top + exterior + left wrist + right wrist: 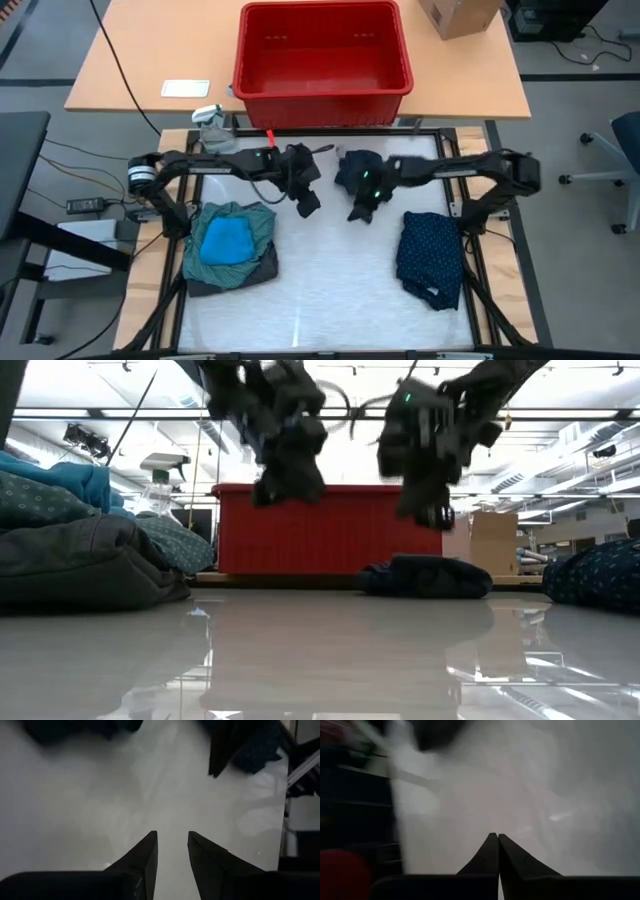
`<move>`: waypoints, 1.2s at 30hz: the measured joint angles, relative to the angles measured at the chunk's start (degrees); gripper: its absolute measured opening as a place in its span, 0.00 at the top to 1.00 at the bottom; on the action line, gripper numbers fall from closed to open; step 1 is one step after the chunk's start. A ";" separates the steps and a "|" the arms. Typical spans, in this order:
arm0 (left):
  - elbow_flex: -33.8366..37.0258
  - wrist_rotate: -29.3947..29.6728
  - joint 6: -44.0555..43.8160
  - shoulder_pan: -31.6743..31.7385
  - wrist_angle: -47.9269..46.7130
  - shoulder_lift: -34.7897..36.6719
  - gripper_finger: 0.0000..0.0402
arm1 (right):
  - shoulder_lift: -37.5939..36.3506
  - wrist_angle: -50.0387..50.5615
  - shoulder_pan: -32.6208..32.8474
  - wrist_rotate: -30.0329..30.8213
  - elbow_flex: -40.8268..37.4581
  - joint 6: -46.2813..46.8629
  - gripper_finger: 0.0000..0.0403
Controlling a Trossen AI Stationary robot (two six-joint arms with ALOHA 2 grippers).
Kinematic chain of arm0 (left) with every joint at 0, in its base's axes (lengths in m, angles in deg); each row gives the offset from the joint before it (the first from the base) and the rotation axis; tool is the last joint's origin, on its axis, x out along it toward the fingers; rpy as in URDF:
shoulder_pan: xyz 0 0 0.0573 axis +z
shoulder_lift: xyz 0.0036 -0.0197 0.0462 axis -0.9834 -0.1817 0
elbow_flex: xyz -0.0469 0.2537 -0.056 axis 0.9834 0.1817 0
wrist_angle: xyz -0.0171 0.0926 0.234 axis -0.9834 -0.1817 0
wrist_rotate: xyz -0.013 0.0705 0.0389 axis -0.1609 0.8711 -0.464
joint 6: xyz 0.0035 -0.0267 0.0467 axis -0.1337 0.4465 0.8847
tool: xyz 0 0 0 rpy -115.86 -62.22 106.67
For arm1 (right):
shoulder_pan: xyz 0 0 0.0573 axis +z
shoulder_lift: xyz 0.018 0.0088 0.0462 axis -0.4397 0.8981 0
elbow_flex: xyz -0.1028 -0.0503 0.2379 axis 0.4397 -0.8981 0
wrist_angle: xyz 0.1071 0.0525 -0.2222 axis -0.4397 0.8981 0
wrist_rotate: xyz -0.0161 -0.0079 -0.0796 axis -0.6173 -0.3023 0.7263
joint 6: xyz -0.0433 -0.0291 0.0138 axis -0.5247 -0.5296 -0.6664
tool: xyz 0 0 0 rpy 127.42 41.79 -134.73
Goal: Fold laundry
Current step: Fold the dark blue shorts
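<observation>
Between garments: both claws raised mid-desk, empty. Left claw fingers slightly apart; right claw pressed together on nothing. Folded stack at 9 o'clock, navy dotted piece at 3, dark piece at 12. I judge the next move: fetch the dark piece

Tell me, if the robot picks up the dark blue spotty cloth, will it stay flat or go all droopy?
Probably droopy. The navy dotted piece lies in soft rumpled folds on the table, so it would likely sag and hang down from one pinch. It looks thin and light, so a push would probably bunch it up rather than slide it whole.
</observation>
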 joint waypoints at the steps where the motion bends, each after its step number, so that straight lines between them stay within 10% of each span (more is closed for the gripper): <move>1: 0.00 1.54 -0.19 -0.49 -0.24 1.39 0.72 | -1.60 -0.17 -0.80 -3.01 0.18 0.01 0.99; 7: 0.00 10.36 -2.62 -1.46 -0.63 8.99 0.72 | -4.60 -10.30 -7.95 -21.91 0.60 1.98 0.99; 12: 0.00 14.42 -2.51 -1.46 -0.96 10.68 0.72 | 2.92 -19.28 -12.11 -26.12 0.46 11.05 0.94; 30: 0.24 19.42 -3.83 -3.67 -5.46 11.71 0.72 | 4.78 7.06 -10.90 28.27 0.11 -24.00 0.69; 36: 0.11 25.58 -3.54 -2.53 -4.80 18.42 0.72 | 8.92 1.37 -10.28 25.59 -1.41 -22.35 0.71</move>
